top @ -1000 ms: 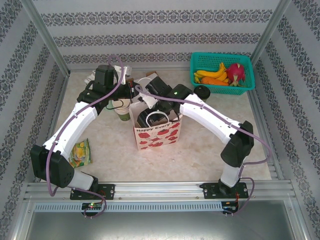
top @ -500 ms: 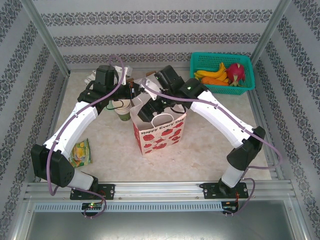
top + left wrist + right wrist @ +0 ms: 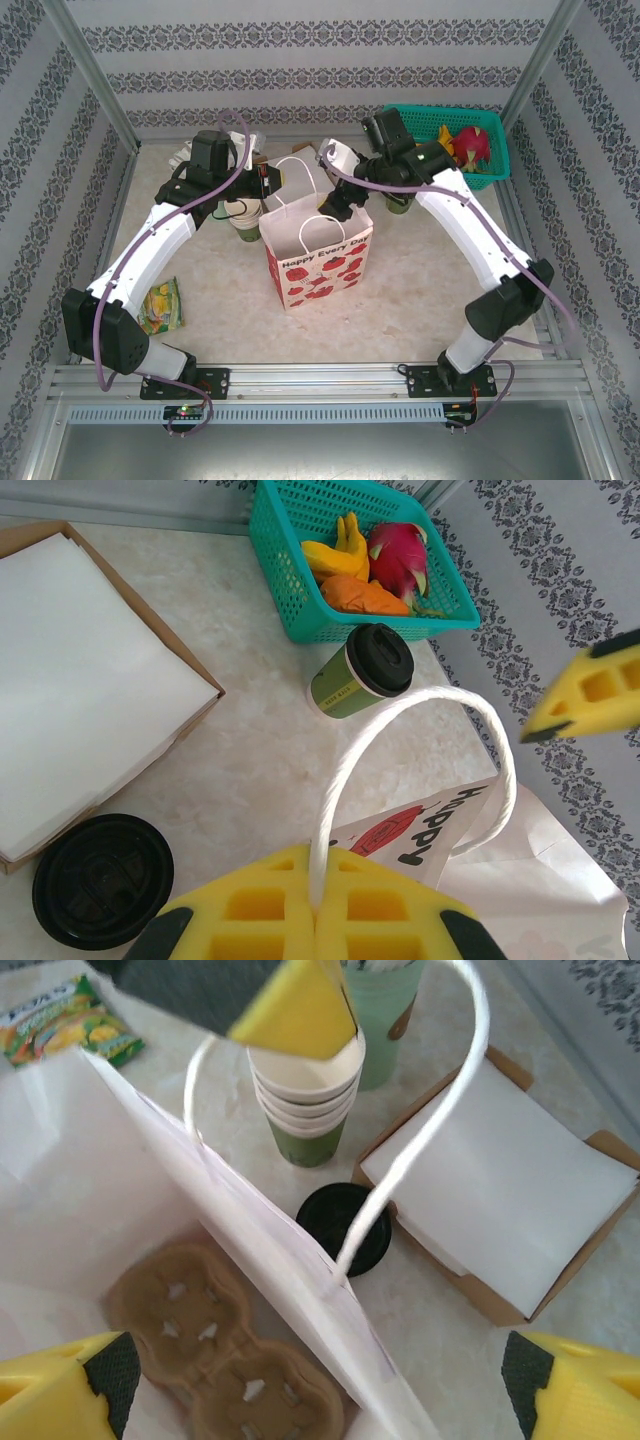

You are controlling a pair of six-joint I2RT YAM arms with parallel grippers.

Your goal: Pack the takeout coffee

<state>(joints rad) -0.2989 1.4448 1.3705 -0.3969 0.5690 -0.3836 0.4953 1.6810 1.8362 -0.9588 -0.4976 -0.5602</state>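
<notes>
Change since 1.0 s ago: right arm out of the bag [image 3: 315,260]. It was bent low with its gripper down in the bag mouth; now it has swung up and back toward the basket [image 3: 492,172]. Bag stands straighter, mouth open. Left arm unchanged.

Right arm: elbow out at the right side, forearm angled back and left, wrist high by the basket. Right gripper [image 3: 343,205] points down at the bag's right rim. Its 2 yellow fingers [image 3: 60,1390] are spread wide, nothing between them. Below them, in the bag, lies a brown cup carrier [image 3: 220,1375].

Left arm: stretched forward from its base, wrist over the bag's left side. Left gripper [image 3: 315,920] is pinched tight on 1 white handle [image 3: 400,705], holding it up.

Coffee [image 3: 360,670]: upright on the table, lid on, outside the bag to its right, just in front of the basket. Neither gripper touches it.
</notes>
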